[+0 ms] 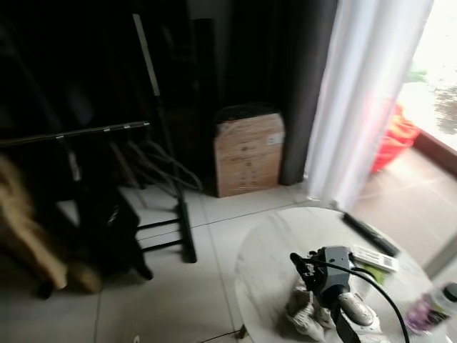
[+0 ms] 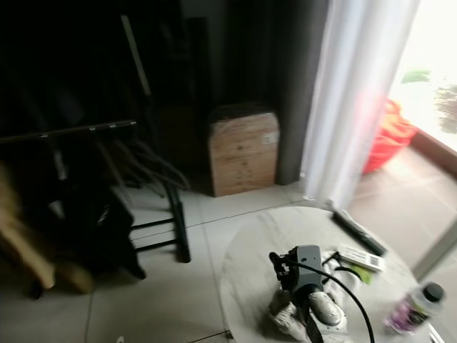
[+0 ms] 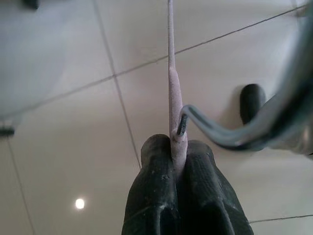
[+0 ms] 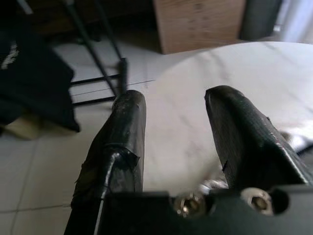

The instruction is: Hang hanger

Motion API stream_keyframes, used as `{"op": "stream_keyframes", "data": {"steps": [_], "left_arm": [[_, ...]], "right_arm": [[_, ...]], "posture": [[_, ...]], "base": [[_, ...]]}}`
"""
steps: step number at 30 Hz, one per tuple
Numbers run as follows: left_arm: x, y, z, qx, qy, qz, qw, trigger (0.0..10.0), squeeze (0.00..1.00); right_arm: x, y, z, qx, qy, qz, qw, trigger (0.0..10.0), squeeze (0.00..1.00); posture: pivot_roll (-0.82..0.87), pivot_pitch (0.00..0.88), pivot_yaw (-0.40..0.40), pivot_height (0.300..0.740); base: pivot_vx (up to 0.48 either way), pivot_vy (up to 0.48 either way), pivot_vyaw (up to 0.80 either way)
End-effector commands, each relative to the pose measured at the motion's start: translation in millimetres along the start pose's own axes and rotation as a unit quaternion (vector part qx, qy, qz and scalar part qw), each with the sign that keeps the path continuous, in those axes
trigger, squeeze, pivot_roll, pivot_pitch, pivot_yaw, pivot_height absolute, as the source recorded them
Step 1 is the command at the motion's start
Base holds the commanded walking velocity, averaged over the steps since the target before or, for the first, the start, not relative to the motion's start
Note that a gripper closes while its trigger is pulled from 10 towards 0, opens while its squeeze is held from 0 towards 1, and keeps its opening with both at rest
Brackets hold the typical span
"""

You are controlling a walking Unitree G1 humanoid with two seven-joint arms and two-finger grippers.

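on our left stands a dark clothes rack [image 1: 78, 133] with garments hanging below its rail. our left gripper [image 3: 177, 161] is pinched tight on a thin pale pink hanger [image 3: 171, 88], held above the tiled floor [image 3: 73, 147]. further right, our right gripper [image 4: 176, 142] hovers with fingers spread apart over the round marble table [image 1: 264, 243], with a cardboard box [image 1: 248, 153] beyond it.

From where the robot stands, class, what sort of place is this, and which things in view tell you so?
Probably a room in a home, near a balcony door: a garment rack with clothes, a round marble table, a white curtain by bright glass, and a cardboard box on tiled floor.
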State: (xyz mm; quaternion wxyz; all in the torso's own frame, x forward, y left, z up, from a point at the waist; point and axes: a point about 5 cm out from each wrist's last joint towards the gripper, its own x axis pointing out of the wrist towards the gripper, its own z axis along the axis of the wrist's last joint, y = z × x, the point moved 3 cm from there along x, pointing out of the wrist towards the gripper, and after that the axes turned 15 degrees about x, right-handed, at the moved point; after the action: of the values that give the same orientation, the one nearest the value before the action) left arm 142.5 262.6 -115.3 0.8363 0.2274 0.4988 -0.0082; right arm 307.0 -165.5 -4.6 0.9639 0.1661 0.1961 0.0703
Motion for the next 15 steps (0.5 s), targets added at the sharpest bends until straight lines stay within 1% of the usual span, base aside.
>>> {"op": "stream_keyframes", "data": {"steps": [1,8,11,14,15], "left_arm": [[-1.0,2.8,-3,-0.008,-0.001,0.010,1.000,10.0,0.00],[-0.8,4.9,0,-0.008,-0.009,0.020,1.000,10.0,0.00],[-0.6,9.5,2,-0.023,-0.013,0.033,0.999,10.0,0.00],[-0.8,8.1,2,-0.048,-0.016,0.035,0.998,10.0,0.00],[-0.8,7.9,3,-0.049,-0.016,0.036,0.998,10.0,0.00]], "right_arm": [[-0.8,-3.6,-1,-0.003,0.000,-0.004,1.000,10.0,0.00],[-3.1,-8.2,-8,0.007,0.013,-0.012,1.000,10.0,0.00],[-3.8,-10.2,-14,0.030,0.021,-0.019,0.999,10.0,0.00],[-4.5,-12.9,-17,0.036,0.027,-0.026,0.999,10.0,0.00],[-4.8,-13.7,-19,0.036,0.031,-0.029,0.998,10.0,0.00]], "posture": [[0.00,0.000,0.034,0.740],[0.00,0.000,0.031,0.740],[0.01,0.000,0.029,0.740],[0.01,0.000,0.028,0.740],[0.01,0.000,0.027,0.740]], "base": [[0.000,0.000,0.80],[0.000,0.000,0.80],[0.000,0.000,0.00],[0.000,0.000,0.00],[0.000,0.000,0.00]]}}
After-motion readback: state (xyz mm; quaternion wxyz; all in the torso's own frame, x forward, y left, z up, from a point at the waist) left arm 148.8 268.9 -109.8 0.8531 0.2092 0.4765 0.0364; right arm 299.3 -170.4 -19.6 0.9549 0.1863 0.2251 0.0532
